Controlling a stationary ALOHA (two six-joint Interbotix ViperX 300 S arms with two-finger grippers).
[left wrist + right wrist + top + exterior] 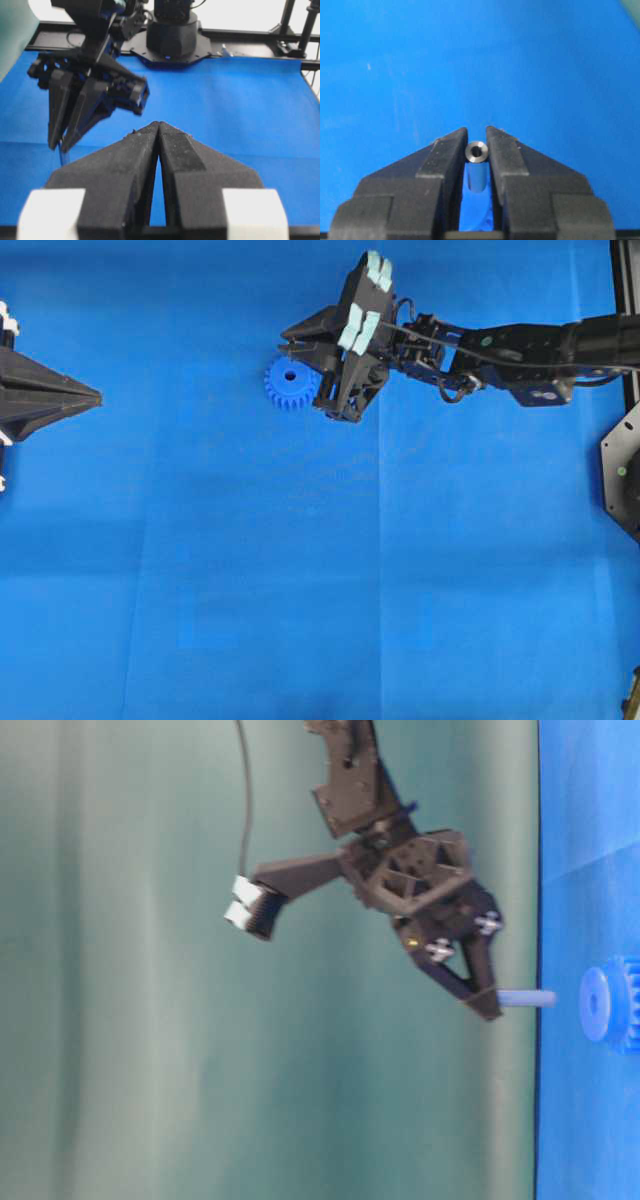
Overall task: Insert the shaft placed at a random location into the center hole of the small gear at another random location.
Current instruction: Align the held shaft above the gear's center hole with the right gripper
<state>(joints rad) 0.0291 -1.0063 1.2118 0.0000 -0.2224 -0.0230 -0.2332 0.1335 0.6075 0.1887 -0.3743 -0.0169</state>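
The right end effector (477, 145) pinches the short blue plastic shaft (477, 170) just beside the bright blue toothed plastic small gear (289, 382) on the blue desk (300, 590), so pickup looks done, insertion into the dark center hole (290, 377) remains, and the left end effector (158, 127) sits pressed together, well apart.

blue table (300, 590) — small gear (288, 383) resting flat

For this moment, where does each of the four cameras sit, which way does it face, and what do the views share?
Overhead: above, facing down at the blue mat, gear, both arms.
Table-level: low side view, rotated; right gripper holding the pin beside the gear.
Left wrist: along the shut left gripper toward the right arm.
Right wrist: down its own fingers at the pin end-on.
Shared: both exterior views show the gear; table-level and right wrist show the pin.
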